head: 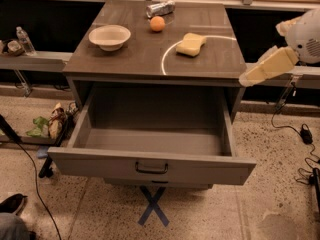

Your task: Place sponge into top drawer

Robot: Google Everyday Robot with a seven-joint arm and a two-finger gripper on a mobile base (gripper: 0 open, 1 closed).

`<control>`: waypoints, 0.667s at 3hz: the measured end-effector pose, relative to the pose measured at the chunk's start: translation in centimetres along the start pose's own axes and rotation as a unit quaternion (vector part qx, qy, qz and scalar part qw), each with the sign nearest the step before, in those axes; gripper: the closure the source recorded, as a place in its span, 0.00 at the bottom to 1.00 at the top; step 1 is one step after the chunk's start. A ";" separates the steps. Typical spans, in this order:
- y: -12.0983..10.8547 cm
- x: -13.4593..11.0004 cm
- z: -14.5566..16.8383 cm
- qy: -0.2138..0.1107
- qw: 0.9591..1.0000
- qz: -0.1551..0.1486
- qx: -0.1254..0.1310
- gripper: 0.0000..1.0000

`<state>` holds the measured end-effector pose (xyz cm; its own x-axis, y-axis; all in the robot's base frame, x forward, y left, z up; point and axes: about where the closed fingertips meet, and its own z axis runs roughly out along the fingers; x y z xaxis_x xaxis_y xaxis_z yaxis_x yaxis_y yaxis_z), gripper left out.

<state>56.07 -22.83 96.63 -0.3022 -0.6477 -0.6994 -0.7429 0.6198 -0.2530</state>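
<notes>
Sponge [191,44]: pale yellow foam block w/ pinched waist, lying flat on the grey-brown wooden tabletop [135,61], right-of-centre, just inside a thin white curved line [168,55] marked on the surface. It isn't in the drawer. Top drawer [90,161]: wide shallow grey-brown wood, pulled out toward me, interior bare as far as I see, small dark bar handle [151,168] centred on its front panel.

Gripper [248,78]: pale yellow, tapered, coming in from the right edge of view, angled down-left, hanging off the table's right front corner. It is near the corner but apart from it, and well apart from the sponge. I can't make out whether it's parted or clamped; it's touching nothing on the table.

Other stuff: cream round bowl [109,36] on the left of the tabletop, orange ball [157,23] behind the sponge and to its left, crumpled silver can [160,8] at the back edge. Nothing lies btw sponge and the table's right edge. Blue tape X [152,207] on the speckled floor under the drawer front; black cables [306,134] on the floor at right.
</notes>
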 end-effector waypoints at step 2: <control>0.4 1.7 1.6 -0.017 0.999 0.034 0.017 0.00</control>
<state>56.24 -22.98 94.32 -0.3300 -0.5887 -0.7379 -0.7000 0.6770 -0.2271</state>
